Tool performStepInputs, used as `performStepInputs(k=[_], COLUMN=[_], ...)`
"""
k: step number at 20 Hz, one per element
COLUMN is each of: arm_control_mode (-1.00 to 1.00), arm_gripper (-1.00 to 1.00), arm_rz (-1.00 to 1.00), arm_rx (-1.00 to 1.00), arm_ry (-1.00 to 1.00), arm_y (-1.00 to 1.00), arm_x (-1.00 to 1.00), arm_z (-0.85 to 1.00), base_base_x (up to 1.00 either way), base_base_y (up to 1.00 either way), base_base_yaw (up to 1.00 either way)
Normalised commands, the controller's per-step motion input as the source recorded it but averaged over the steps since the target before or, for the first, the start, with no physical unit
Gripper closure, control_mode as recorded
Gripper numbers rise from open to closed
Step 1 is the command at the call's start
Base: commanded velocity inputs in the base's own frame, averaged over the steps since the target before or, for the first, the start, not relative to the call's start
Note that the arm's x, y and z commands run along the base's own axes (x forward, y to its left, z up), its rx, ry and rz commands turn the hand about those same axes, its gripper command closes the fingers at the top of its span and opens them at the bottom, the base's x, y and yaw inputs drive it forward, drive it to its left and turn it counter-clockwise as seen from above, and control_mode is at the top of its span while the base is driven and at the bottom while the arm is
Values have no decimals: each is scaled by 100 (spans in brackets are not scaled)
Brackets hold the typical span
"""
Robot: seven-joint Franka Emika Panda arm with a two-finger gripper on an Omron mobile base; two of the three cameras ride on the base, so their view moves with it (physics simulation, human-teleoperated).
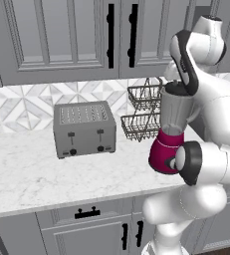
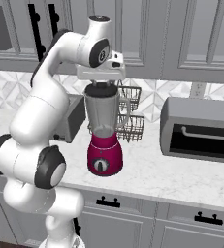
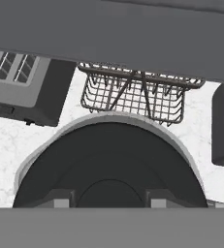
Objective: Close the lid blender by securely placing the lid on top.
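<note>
The blender (image 2: 104,156) stands on the counter with its magenta base, black dial and translucent grey jar (image 2: 103,112); in the left base view the blender (image 1: 166,149) is partly hidden behind my arm. The black lid (image 2: 101,89) sits level at the jar's rim. My gripper (image 2: 102,81) hangs straight down onto it from above. In the hand view the lid (image 3: 108,155) is a large dark disc ringed by the jar's pale rim. My gripper (image 3: 110,199) is shut on the lid, with a finger on either side of its raised centre.
A grey toaster (image 1: 85,128) sits left of the blender. A two-tier wire basket (image 2: 131,121) stands behind it against the tiled wall. To the right is a grey oven-like appliance (image 2: 199,128). Upper cabinets (image 2: 147,34) hang close above my hand.
</note>
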Motion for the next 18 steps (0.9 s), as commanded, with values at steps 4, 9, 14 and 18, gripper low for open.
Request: performStepInputs(k=[4,9,14,18], arm_control_mode=[-100,-100,-100,-100], arm_gripper=[100,100,100,100], arm_rz=[0,0,0,0], arm_rx=[0,0,0,0], arm_ry=[5,0,0,-1], arm_y=[0,0,0,2], arm_x=[-13,1,10,14], arm_z=[0,0,0,-4], base_base_x=[0,0,0,0], base_base_y=[0,0,0,0], base_base_yaw=[0,0,0,0])
